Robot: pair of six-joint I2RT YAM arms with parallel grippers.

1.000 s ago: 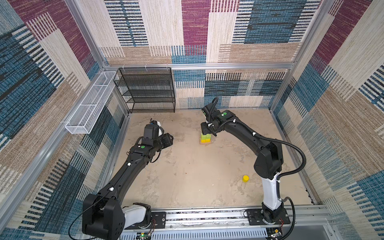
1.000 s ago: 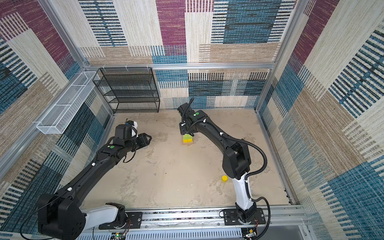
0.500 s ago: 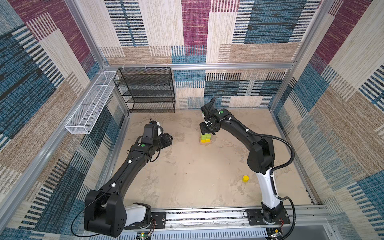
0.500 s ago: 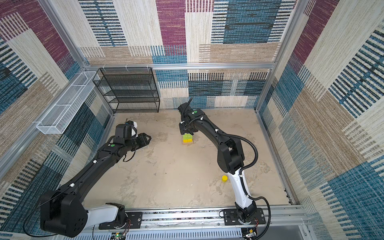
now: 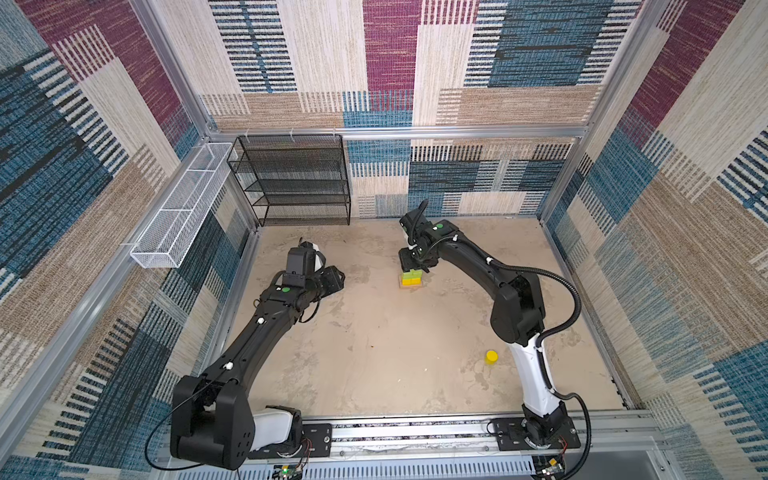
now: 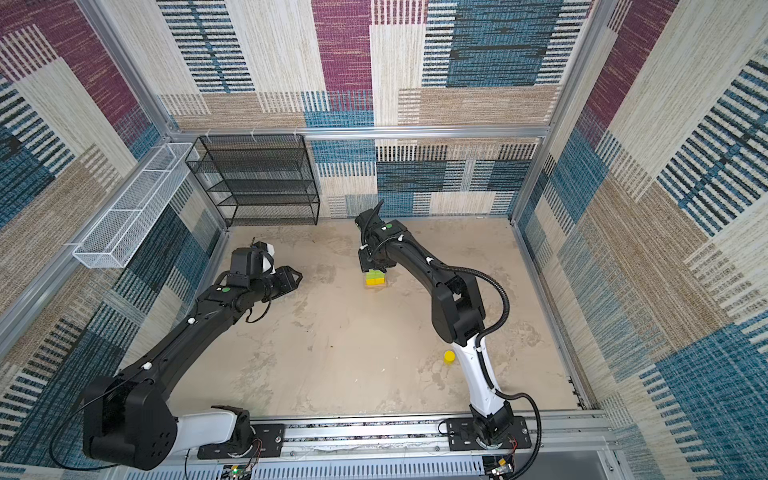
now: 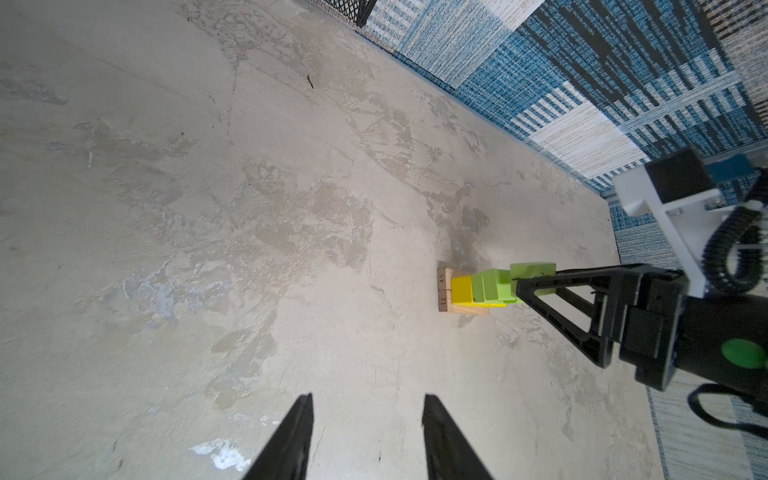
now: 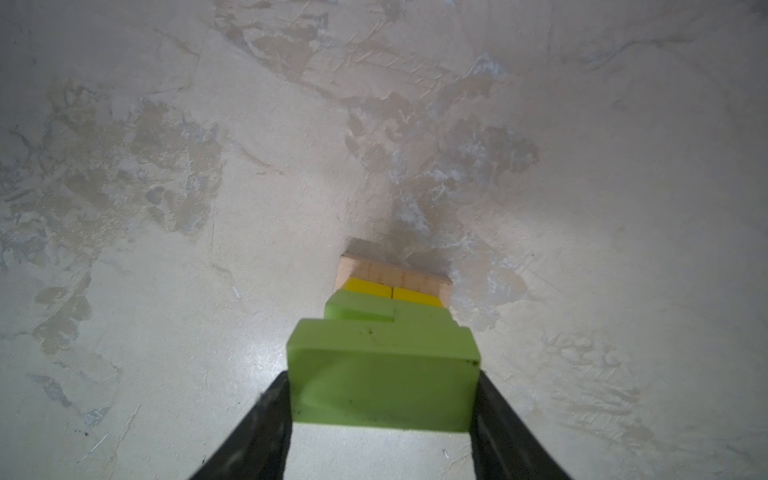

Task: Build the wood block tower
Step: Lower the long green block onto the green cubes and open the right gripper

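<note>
Right gripper (image 8: 382,399) clamps the lime-green piece (image 8: 382,353); we square it over the tower (image 7: 469,289), left gripper (image 7: 368,397) parted, empty.

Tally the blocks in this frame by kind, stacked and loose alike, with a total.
tan bars: 2
yellow cubes: 2
green pieces: 3 I can tell apart, one held by the right gripper; more may be hidden
yellow cylinder: 1, loose on the table
total: 8 seen
</note>
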